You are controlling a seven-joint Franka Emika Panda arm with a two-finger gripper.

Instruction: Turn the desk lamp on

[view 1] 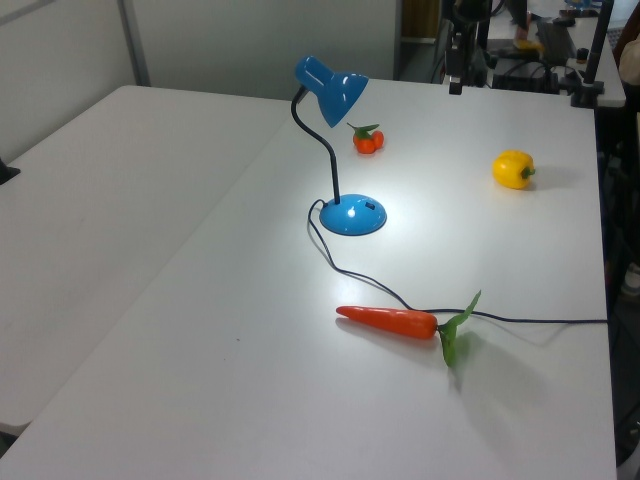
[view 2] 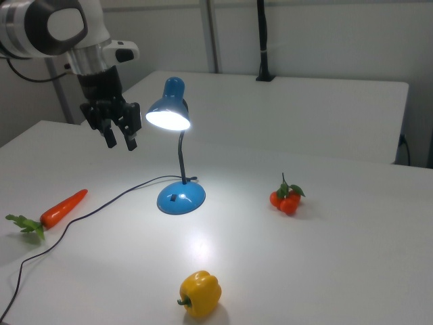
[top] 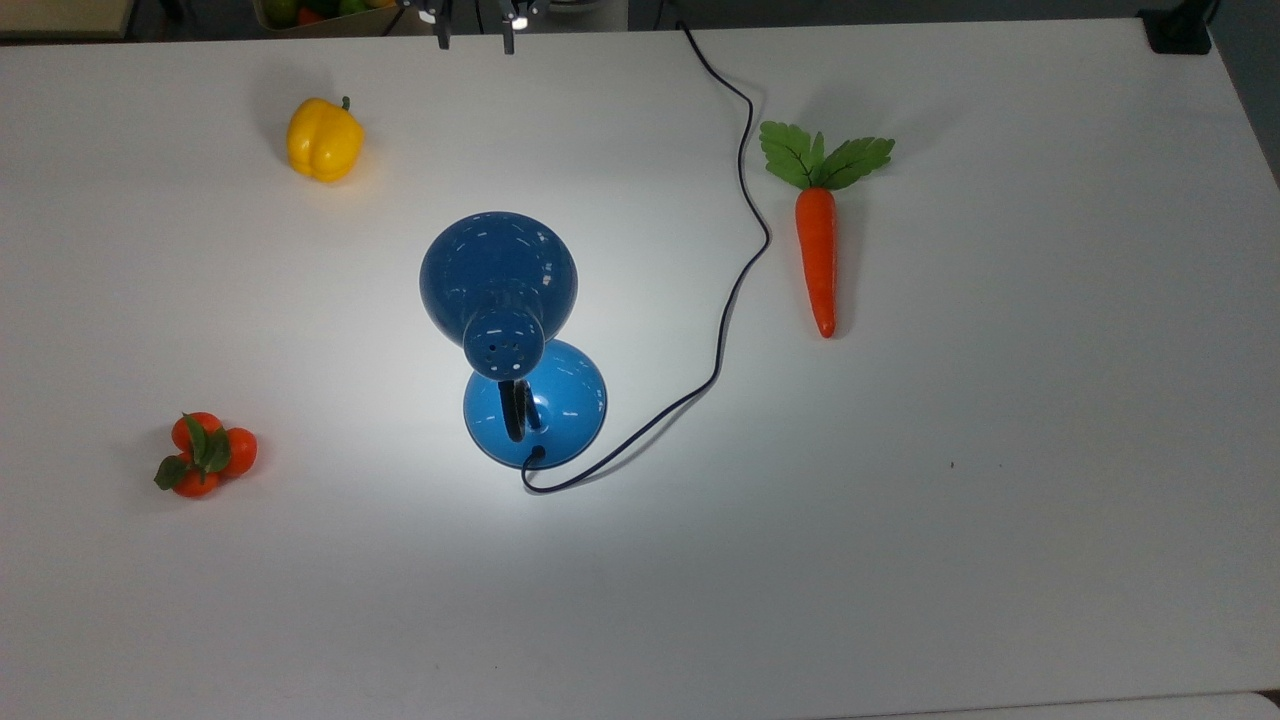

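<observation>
The glossy blue desk lamp stands mid-table, its dome shade (top: 498,268) above the round blue base (top: 537,408). It is lit: the shade (view 2: 168,114) glows white underneath and a bright pool lies on the table around the base (view 2: 180,198). Its thin black cord (top: 735,280) runs off to the top view's upper edge. My gripper (top: 475,42) hangs open at the top view's upper edge, far from the lamp, holding nothing. In the right view the gripper (view 2: 120,141) hovers in the air to the left of the shade. In the left view the gripper (view 1: 451,82) is behind the lamp (view 1: 331,88).
A yellow bell pepper (top: 324,140) lies at the top view's upper left. A cluster of small tomatoes (top: 205,455) sits at its lower left. A carrot (top: 818,250) lies to the right of the cord. The white table (top: 1000,500) is wide and bare on the top view's right.
</observation>
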